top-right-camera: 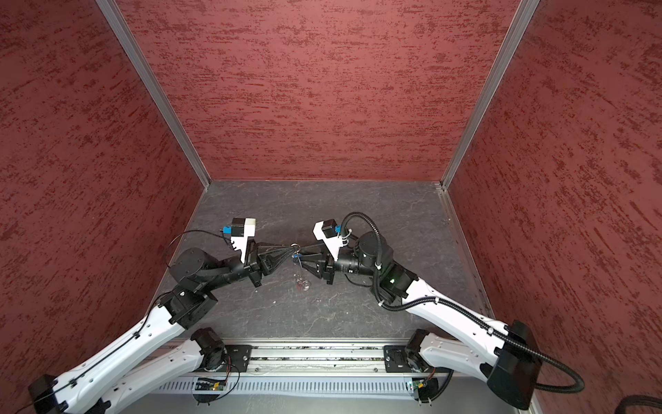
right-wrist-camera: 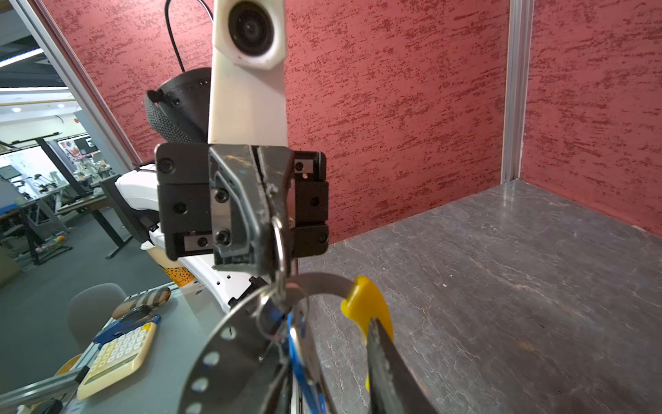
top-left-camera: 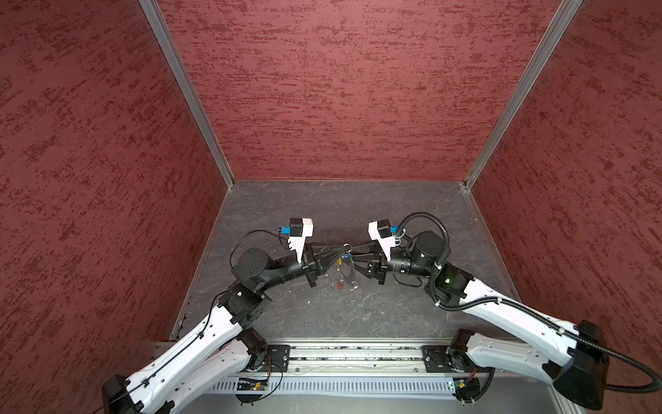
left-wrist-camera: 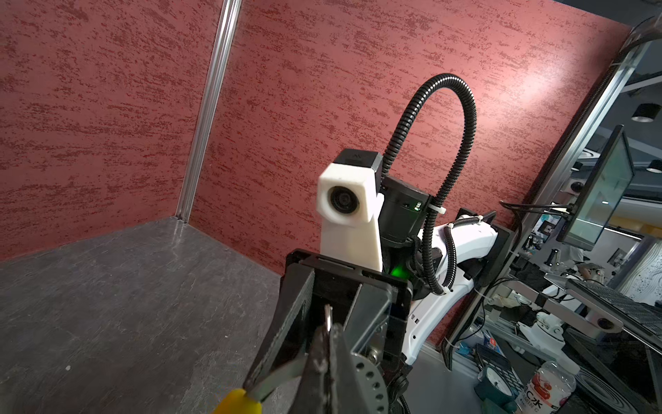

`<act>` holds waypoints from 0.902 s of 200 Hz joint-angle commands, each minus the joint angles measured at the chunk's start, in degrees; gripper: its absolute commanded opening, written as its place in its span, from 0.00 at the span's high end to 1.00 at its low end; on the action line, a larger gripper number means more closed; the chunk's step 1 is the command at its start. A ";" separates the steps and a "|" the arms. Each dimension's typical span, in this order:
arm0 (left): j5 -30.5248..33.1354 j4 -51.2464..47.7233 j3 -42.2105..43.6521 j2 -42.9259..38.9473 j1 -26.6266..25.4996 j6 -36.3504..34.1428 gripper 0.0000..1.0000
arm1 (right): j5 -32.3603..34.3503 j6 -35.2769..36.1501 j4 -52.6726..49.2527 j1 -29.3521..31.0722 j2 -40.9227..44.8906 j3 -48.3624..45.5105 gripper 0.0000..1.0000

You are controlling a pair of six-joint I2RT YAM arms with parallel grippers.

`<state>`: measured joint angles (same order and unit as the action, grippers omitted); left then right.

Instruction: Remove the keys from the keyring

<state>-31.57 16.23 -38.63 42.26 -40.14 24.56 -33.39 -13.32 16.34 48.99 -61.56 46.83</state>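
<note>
My left gripper [top-left-camera: 344, 247] [left-wrist-camera: 329, 333] is shut on a small silvery ring [right-wrist-camera: 278, 233] of the keyring, holding it above the table. The keyring's thin silvery loop [top-left-camera: 350, 274] hangs below, with its yellow segment [right-wrist-camera: 365, 301] [left-wrist-camera: 238, 401]. A key on a blue tag [right-wrist-camera: 301, 358] [top-left-camera: 346, 256] hangs between the fingers of my right gripper [top-left-camera: 353, 256] [right-wrist-camera: 304, 380], which faces the left one. Its jaws stand apart, with a gap between the tag and the dark finger [right-wrist-camera: 390, 372]. A red tag [top-left-camera: 339, 285] hangs at the loop's low end.
The dark slate table [top-left-camera: 394, 222] is walled on three sides by red textured panels [top-left-camera: 340, 89]. An aluminium rail [top-left-camera: 358, 355] carries both arm bases along the front edge. A black corrugated cable [top-left-camera: 426, 217] arches over the right wrist.
</note>
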 commanded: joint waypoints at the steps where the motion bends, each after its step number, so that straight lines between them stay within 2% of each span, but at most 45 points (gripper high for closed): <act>1: 1.38 -0.65 -1.09 -0.53 -0.25 -1.35 1.00 | -0.38 1.58 -0.33 0.84 -0.31 2.19 0.75; 14: 2.06 -1.14 -1.17 -0.70 -0.20 -1.36 1.00 | -0.12 1.78 -0.90 1.01 -0.25 2.20 0.81; 53: 3.94 -2.56 -1.57 -1.04 -0.25 -1.98 1.00 | 1.09 2.38 -3.47 1.10 0.34 1.80 0.88; 74: 4.08 -4.63 -2.67 -0.71 -0.24 -2.58 1.00 | 2.11 2.99 -5.91 1.11 0.73 2.06 1.00; 123: 3.84 -10.60 -4.78 -0.72 -0.26 -5.18 1.00 | 5.17 5.93 -16.34 1.08 1.27 5.60 1.00; 180: -0.74 -14.32 -5.59 -2.17 -0.20 -8.21 1.00 | 9.35 14.76 -30.75 1.10 0.98 13.61 1.00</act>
<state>-29.67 3.38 -42.54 41.21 -40.21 18.76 -27.38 -4.80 -6.44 49.78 -61.12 56.75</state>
